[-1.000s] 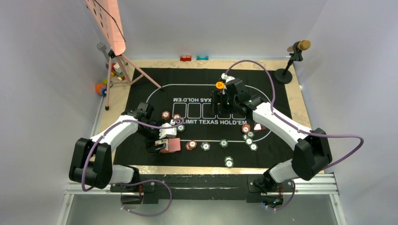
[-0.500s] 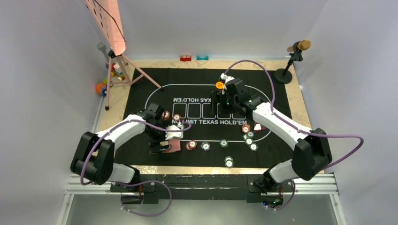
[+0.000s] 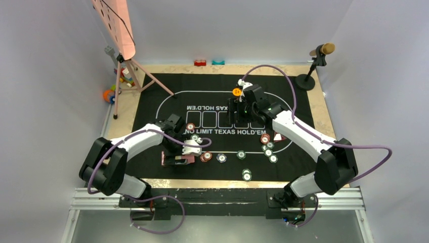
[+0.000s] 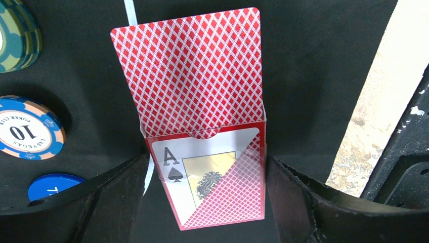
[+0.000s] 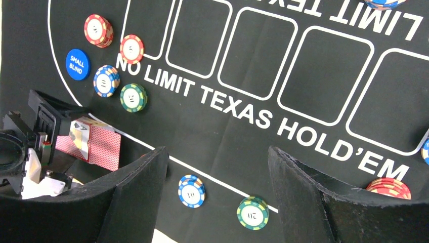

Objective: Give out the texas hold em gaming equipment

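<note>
Step in hand (judged): left gripper [image 4: 206,158] taking hold of the card box [image 4: 202,126].

- Box lies flat at 7 o'clock on the mat [image 3: 202,83], flap open and pointing to 12 in the left wrist view, ace-of-spades face up.
- Left fingers [image 4: 121,192] stand on either side of the box body, at or just off its long edges. Cannot tell if they press it yet.
- Right gripper [image 5: 216,152] has its jaws wide apart with nothing between them, hovering over the printed card boxes in mid-mat, orange button [image 3: 236,91] at its 12.
- Neighbours of the box: "10" chip [image 4: 28,129] at 9, blue button [image 4: 53,185] at 8, green chip [image 4: 15,30] at 10. All apart from the box.

How to do it well:
- Close on the body only, below the flap hinge, so the mouth stays free for drawing cards.
- Box wall looks thin, so a light squeeze should do; a hard one may bow it and jam the cards.
- Keep both fingers square to the long edges, or the box may twist out.
- Lift straight up, away from the chips at 9.
</note>
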`<move>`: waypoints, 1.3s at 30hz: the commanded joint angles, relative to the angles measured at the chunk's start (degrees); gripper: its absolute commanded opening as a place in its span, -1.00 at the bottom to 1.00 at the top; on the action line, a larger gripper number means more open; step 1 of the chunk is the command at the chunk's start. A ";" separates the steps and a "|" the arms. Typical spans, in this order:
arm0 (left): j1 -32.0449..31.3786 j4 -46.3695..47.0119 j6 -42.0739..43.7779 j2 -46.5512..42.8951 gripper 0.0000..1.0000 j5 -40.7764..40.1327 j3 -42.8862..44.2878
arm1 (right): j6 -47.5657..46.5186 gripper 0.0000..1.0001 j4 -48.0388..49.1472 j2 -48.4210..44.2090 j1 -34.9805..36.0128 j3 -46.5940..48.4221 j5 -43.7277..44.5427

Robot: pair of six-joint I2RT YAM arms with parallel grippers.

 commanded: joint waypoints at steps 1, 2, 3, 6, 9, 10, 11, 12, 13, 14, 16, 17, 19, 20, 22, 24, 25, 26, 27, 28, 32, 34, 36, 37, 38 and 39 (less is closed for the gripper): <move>-1.50 -1.25 -1.16 0.69 0.70 -1.70 1.25 | -0.61 0.51 2.30 -1.61 -0.40 1.12 -0.44; -1.95 -1.37 -1.39 0.91 0.67 -2.29 1.42 | -0.63 0.50 2.22 -1.58 -0.49 1.16 -0.49; -2.54 -1.43 -1.72 1.15 0.66 -3.00 1.54 | -0.61 0.50 2.20 -1.59 -0.52 1.18 -0.49; -3.80 -1.70 -2.22 1.75 0.63 -4.23 1.90 | -0.38 0.49 2.39 -1.64 -0.74 1.31 -0.70; -4.39 -2.20 -2.83 2.47 0.31 -5.07 2.53 | -0.02 0.46 2.79 -1.73 -0.97 1.35 -1.30; -4.52 -2.42 -3.14 2.70 0.15 -5.19 2.72 | 0.05 0.46 2.83 -1.75 -1.08 1.36 -1.48; -4.55 -2.51 -3.62 2.86 -0.06 -5.07 2.83 | 0.16 0.45 2.87 -1.79 -1.15 1.36 -1.69; -4.70 -2.82 -4.01 2.91 -0.22 -4.65 2.95 | 0.27 0.45 2.86 -1.87 -1.18 1.36 -1.81; -4.65 -3.30 -4.51 2.71 -0.38 -3.97 3.26 | 0.29 0.44 2.88 -1.92 -1.26 1.29 -2.00; -4.66 -3.72 -5.18 2.42 -0.52 -3.39 3.57 | 0.45 0.44 2.92 -2.04 -1.33 1.21 -2.37; -4.59 -4.55 -6.63 1.35 -0.69 -2.21 4.51 | 0.58 0.42 3.12 -2.40 -1.38 0.83 -3.10; -4.56 -4.95 -7.15 0.48 -0.71 -1.44 5.01 | 0.76 0.42 3.27 -2.59 -1.42 0.55 -3.35; -4.56 -5.80 -7.66 -1.58 -0.77 0.13 5.35 | 1.00 0.42 3.53 -3.03 -1.38 0.00 -4.05; -4.58 -6.26 -8.12 -3.24 -0.78 0.92 5.68 | 1.15 0.41 3.54 -3.16 -1.38 -0.23 -4.45; -4.60 -7.48 -8.87 -5.50 -0.79 2.42 6.66 | 1.53 0.42 3.60 -3.59 -1.40 -0.52 -5.80; -4.43 -8.94 -9.85 -7.51 -0.79 3.24 8.16 | 2.30 0.42 4.32 -4.26 -1.39 -1.16 -8.02; -4.37 -9.93 -10.26 -8.37 -0.80 3.45 9.12 | 2.92 0.43 5.14 -4.67 -1.42 -1.70 -9.55; -4.28 -10.85 -10.62 -9.05 -0.82 3.65 10.17 | 3.46 0.43 6.05 -5.07 -1.36 -2.24 -11.62; -4.16 -11.65 -11.04 -9.61 -0.85 3.81 11.75 | 4.13 0.45 7.18 -5.46 -1.39 -2.91 -13.44; -4.06 -12.42 -11.40 -10.12 -0.87 3.95 12.95 | 5.13 0.46 8.49 -5.85 -1.38 -3.75 -15.67; -3.72 -14.71 -13.09 -10.40 -0.98 4.86 17.93 | 10.13 0.51 18.34 -7.37 -1.42 -8.60 -27.60; -3.52 -15.81 -13.54 -9.84 -1.00 4.98 20.27 | 12.61 0.52 23.33 -7.90 -1.38 -10.94 -32.11; -3.34 -16.73 -13.71 -8.88 -1.00 4.80 22.38 | 14.71 0.52 28.00 -8.43 -1.31 -12.92 -35.46; -3.25 -17.04 -13.84 -8.49 -1.00 4.78 23.30 | 15.61 0.53 30.06 -8.65 -1.29 -13.83 -36.91; -3.16 -17.29 -14.01 -8.02 -1.00 4.71 24.19 | 16.64 0.53 31.79 -8.62 -1.25 -14.51 -38.13; -3.08 -17.65 -14.14 -7.56 -1.00 4.69 25.10 | 17.14 0.53 33.14 -8.44 -1.08 -15.06 -39.16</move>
